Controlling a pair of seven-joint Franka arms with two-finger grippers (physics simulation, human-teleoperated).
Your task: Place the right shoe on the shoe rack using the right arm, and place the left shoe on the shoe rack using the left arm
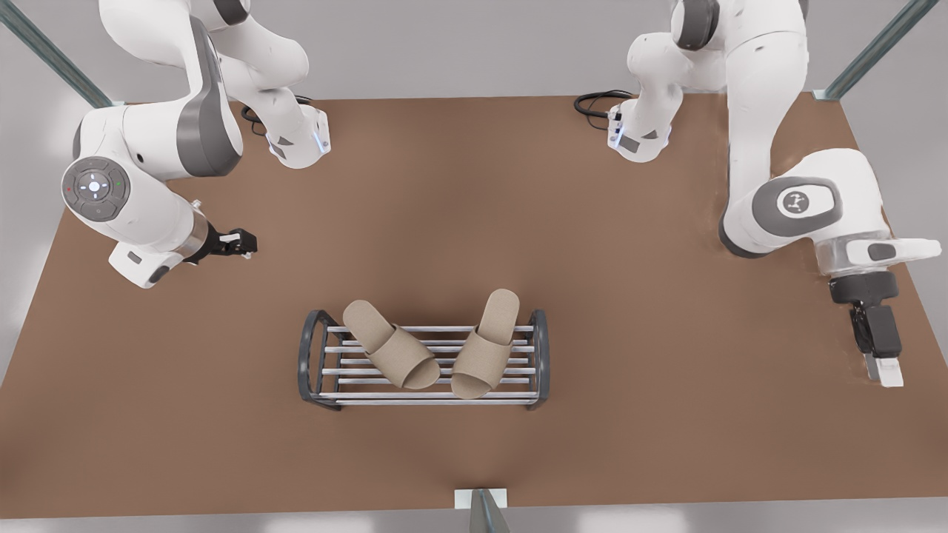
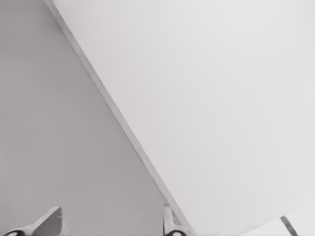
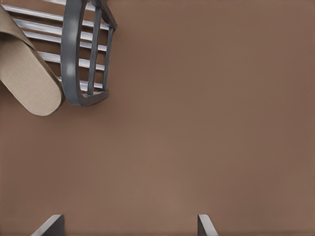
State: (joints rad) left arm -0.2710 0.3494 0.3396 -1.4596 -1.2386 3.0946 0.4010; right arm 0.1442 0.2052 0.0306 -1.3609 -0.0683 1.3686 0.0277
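Observation:
Two beige slippers, the shoes, lie on the shoe rack (image 1: pixel 312 355), toes toward the camera and angled together. One shoe (image 1: pixel 390 345) is on the front view's left, the other shoe (image 1: pixel 485 348) on its right; their shape does not tell me which foot each fits. My right gripper (image 1: pixel 249 243) hovers open at the front view's left, apart from the rack. In its wrist view the right gripper (image 3: pixel 127 225) is empty, with a rack hoop (image 3: pixel 74 59) and a slipper heel (image 3: pixel 24 78) beyond. My left gripper (image 1: pixel 885 372) waits open at the table's right edge; in its own wrist view the left gripper (image 2: pixel 110 223) faces bare walls.
The brown table (image 1: pixel 666 259) carries both arm bases at the back, each with a black cable (image 1: pixel 596 100) beside it. A metal post (image 1: pixel 485 511) stands at the middle of the front edge. Slanted frame posts rise at the back corners.

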